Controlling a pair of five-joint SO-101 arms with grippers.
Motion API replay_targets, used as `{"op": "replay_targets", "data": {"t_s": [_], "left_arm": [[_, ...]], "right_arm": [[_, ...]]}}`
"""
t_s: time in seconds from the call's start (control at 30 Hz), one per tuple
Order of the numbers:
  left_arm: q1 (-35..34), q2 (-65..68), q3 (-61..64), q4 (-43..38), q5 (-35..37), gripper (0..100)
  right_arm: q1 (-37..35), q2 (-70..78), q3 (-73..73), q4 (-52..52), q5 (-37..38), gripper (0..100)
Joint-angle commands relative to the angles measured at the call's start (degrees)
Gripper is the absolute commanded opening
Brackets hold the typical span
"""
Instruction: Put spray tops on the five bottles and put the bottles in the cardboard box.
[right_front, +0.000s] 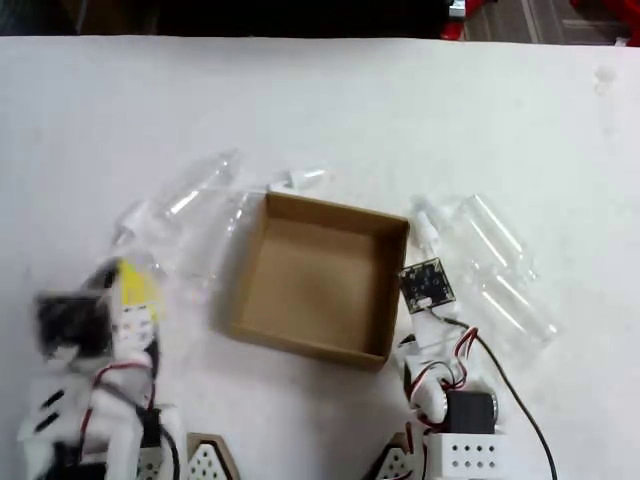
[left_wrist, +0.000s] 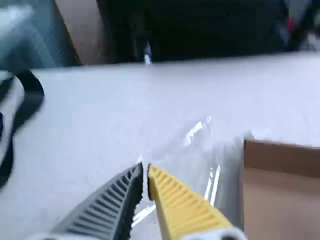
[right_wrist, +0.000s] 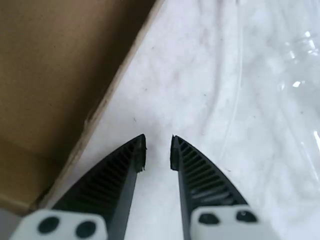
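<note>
Tabletop (right_front: 330, 100), white and faintly mottled, is being cut off at its far edge by a dark room, with red patches being glimpsed at the far corner. At centre, the cardboard box (right_front: 335, 208) is being shown open-topped. Clear bottles (right_front: 200, 190) are being seen lying on their sides at one flank and further bottles (right_front: 495, 260) at the other, with a spray top (right_front: 300, 180) by the far rim. The left gripper (left_wrist: 145, 175) is being held all but closed on nothing, low over a bottle (left_wrist: 200, 150). The right gripper (right_wrist: 157, 150) is being held slightly parted, empty, just beside the box wall.
</note>
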Motion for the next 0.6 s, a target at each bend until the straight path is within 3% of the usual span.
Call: {"op": "replay_targets", "data": {"t_s": [0.0,0.2,0.3,0.43,0.57], "left_arm": [[-4.5,0.3,-7.1,2.4,-0.4,2],[-13.4,0.3,-5.7,1.4,-24.8,2],[-17.4,0.7,-5.3,-3.7,-22.0,2],[-23.8,3.1,-5.5,-4.1,-19.4,3],[-26.3,16.9,-6.6,-4.0,-21.0,7]], "right_arm": [[-0.2,0.0,0.5,-1.0,0.4,6.7],[-0.2,0.0,0.5,-1.0,0.4,6.7],[-0.2,0.0,0.5,-1.0,0.4,6.7],[-0.3,0.0,0.5,-1.0,0.4,6.7],[-0.3,0.0,0.5,-1.0,0.4,6.7]]}}
